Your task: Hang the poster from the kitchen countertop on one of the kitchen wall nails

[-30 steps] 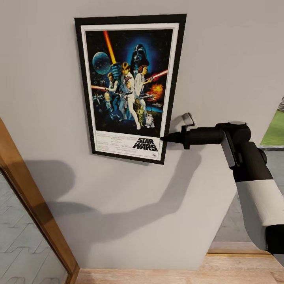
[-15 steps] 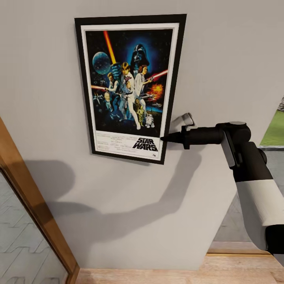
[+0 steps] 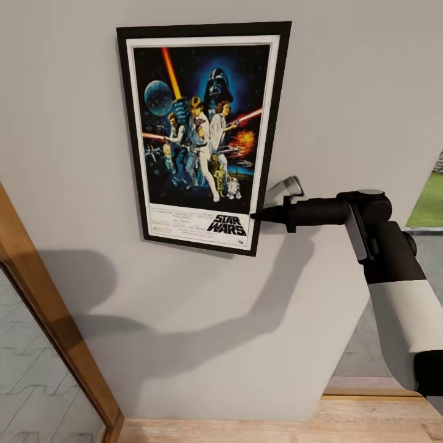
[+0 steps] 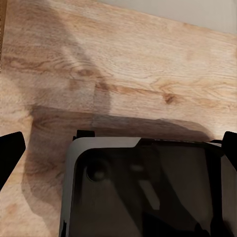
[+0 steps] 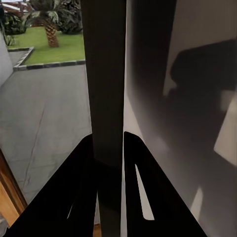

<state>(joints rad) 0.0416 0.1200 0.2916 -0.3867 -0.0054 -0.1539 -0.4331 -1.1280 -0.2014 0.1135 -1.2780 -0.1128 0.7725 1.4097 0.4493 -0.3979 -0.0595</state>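
The Star Wars poster (image 3: 200, 135) lies flat against the grey wall (image 3: 351, 92), black-framed and slightly tilted. My right gripper (image 3: 261, 214) reaches in from the right and is shut on the poster's lower right edge. In the right wrist view that edge is a dark strip (image 5: 106, 74) pinched between the two black fingers (image 5: 81, 168) of the right gripper (image 5: 107, 143). A wall nail shows just right of the poster. The left gripper (image 4: 118, 148) is open, its fingertips (image 4: 10, 150) wide apart over wood floor and a dark glossy robot part. The kitchen countertop is out of view.
A wooden door frame (image 3: 55, 320) with a glass pane (image 3: 31, 381) slants along the left. Wood floor (image 3: 277, 431) runs along the wall's foot. At the right, past the wall's end, an opening shows grey paving and a lawn (image 3: 431, 206).
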